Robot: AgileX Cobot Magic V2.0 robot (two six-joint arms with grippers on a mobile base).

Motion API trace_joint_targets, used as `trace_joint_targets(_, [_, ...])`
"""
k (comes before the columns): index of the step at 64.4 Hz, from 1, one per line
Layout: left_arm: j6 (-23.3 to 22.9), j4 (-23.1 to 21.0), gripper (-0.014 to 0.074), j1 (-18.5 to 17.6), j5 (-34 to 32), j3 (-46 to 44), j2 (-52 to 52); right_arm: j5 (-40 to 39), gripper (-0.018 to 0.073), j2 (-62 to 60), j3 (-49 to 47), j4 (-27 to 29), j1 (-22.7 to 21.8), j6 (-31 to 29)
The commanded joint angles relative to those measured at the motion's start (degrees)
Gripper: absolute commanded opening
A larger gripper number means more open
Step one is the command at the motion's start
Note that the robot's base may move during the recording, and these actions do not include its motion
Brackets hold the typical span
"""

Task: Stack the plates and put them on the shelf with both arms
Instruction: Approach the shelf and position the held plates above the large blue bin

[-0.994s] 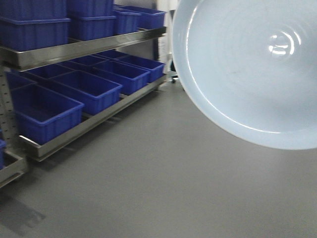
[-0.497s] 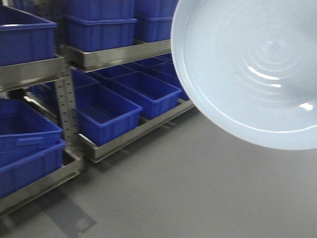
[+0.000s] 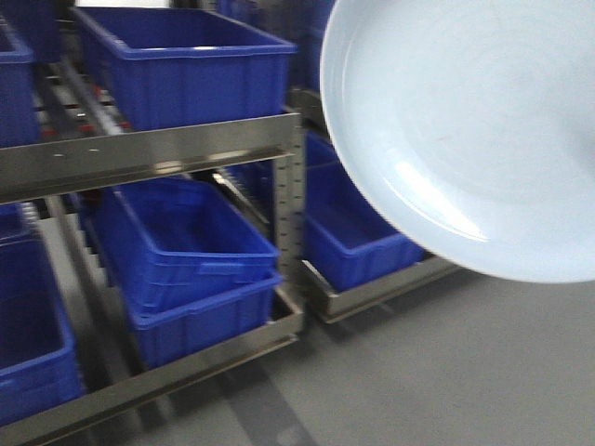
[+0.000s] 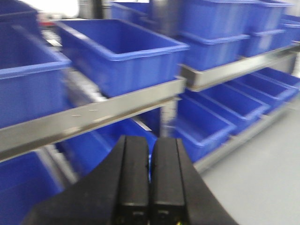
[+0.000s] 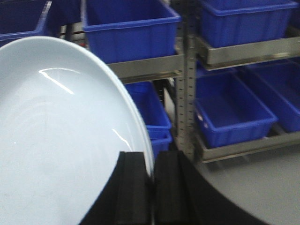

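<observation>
Black jaws on my right gripper (image 5: pixel 151 161) are clamped on the rim of the plate (image 5: pixel 56 140), pale blue-white and glossy. It's tilted up in the air, and I honestly can't tell if it's one or two stacked. Left gripper (image 4: pixel 151 145) has its jaws pressed together on nothing. Past both is the steel shelf (image 3: pixel 149 158) packed with blue crates (image 3: pixel 186 65), grey floor (image 3: pixel 446 372) below. The plate is in front of the shelf, not on it.

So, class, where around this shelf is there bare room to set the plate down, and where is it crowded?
Bare: the grey floor in front of the shelf, and the insides of the open blue crates, which look empty. Crowded: the shelf levels, packed crate against crate behind the rails.
</observation>
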Motion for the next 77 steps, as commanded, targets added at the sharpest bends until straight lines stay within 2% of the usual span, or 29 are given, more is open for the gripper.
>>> trace_joint_targets(1, [-0.11,-0.14,0.008,0.09,-4.66,-1.67,0.42,-6.11,0.0048,-0.09,-1.97,-0.21,0.0,-0.13])
trace_joint_targets(77, [-0.11,-0.14,0.008,0.09,-4.66,-1.67,0.42,-6.11,0.0048,-0.09,-1.97,-0.21,0.0,-0.13])
